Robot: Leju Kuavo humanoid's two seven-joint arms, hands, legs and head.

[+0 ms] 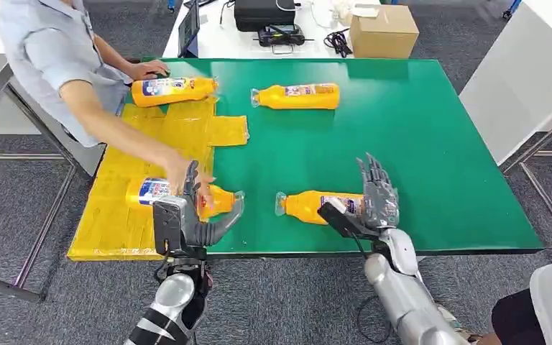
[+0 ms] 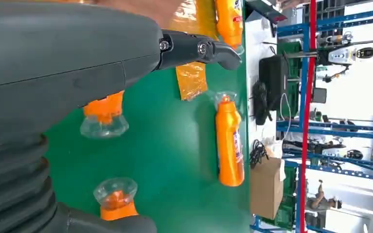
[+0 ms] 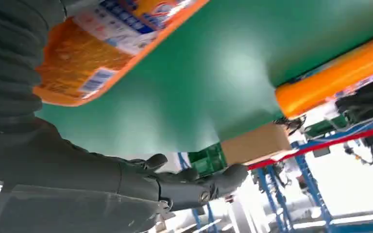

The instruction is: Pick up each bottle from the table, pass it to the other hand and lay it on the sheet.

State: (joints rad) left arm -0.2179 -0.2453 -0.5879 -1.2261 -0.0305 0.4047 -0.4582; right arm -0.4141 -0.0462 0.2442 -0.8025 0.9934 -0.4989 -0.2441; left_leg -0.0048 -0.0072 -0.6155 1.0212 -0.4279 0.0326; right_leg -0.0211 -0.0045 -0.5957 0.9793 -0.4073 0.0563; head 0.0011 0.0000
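Four orange bottles are lying on the green table. A yellow sheet is covering the left of the frame, carrying two of them: one upper left, one lower left, where a person's hand is reaching. The left hand is spreading its fingers beside that bottle, holding nothing. The right hand is moving, open, above the lower-centre bottle. Judged rigid, smooth plastic, likely slippery; gripping mid-body at the label looks safest.

Orange bottles, yellow sheet, green table.
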